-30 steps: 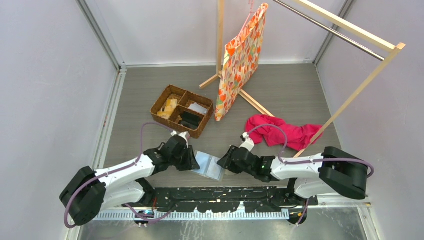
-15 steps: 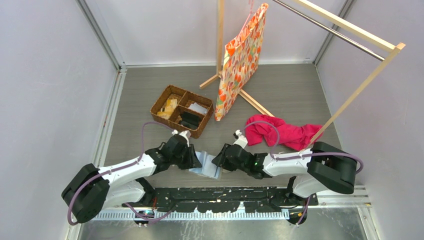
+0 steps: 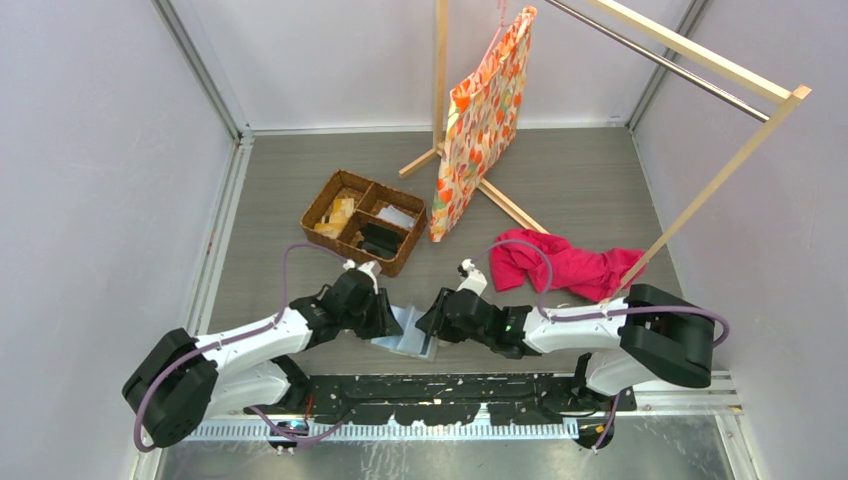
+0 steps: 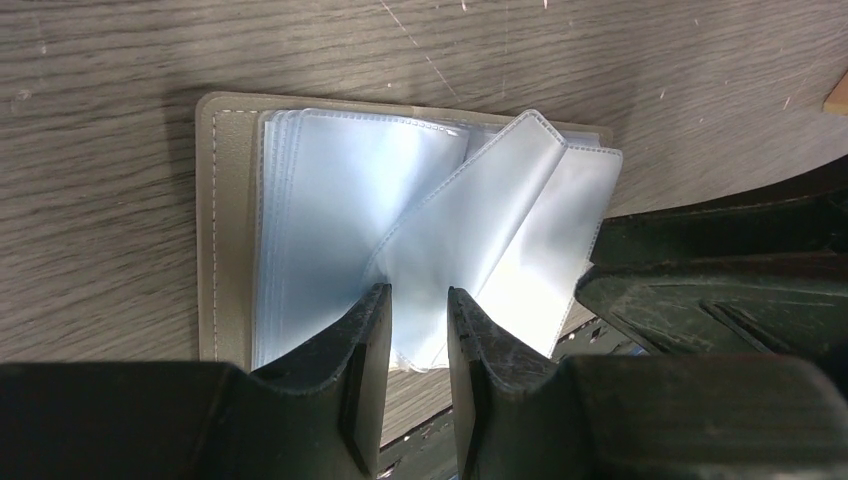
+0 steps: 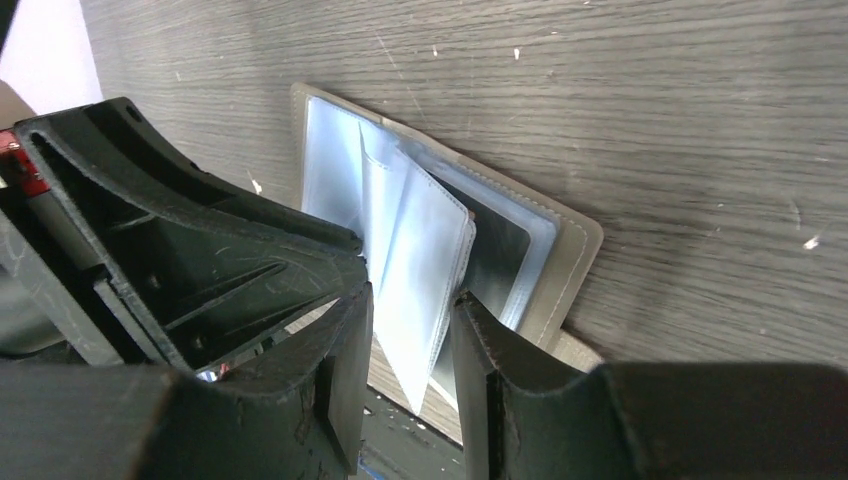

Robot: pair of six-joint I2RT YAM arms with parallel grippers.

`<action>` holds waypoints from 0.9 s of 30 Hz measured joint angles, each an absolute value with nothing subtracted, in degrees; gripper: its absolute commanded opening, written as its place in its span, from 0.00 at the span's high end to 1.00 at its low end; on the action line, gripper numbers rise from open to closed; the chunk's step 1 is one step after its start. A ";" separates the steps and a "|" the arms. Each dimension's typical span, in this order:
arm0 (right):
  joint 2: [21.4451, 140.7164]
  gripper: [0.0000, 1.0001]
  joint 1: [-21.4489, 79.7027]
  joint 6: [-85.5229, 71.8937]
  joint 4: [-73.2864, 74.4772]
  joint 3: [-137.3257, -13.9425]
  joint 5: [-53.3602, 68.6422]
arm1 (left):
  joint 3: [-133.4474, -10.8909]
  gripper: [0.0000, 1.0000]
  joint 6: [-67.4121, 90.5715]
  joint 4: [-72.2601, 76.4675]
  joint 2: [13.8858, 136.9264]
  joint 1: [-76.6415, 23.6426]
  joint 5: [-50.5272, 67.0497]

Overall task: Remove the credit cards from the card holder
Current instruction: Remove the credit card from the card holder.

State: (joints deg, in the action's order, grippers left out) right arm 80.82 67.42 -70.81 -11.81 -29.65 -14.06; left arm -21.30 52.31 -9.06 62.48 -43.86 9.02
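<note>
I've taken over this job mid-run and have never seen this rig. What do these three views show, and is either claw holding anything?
Two robot arms are bolted at the near edge of a table. The wide picture looks down from above and behind them. The other two come from a camera on each wrist, so the black prongs there are that arm's own fingers.

The card holder lies open between the arms, its clear sleeves fanned. The left gripper sits over the sleeves. The right gripper straddles one raised sleeve. Both show a gap, and neither is clearly pinching. No loose card shows.

Farther back are a wicker basket, a pink cloth and a patterned bag on a wooden rack.
</note>
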 measured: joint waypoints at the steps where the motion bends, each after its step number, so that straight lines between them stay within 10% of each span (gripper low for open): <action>1: 80.53 0.61 67.51 -70.76 -11.57 -29.69 -14.04 | -21.30 0.71 52.27 -9.23 62.33 -43.86 8.97; 27: 80.77 0.59 67.81 -72.99 -5.02 -32.56 -17.21 | -24.97 0.70 50.52 -23.59 54.48 -43.86 4.23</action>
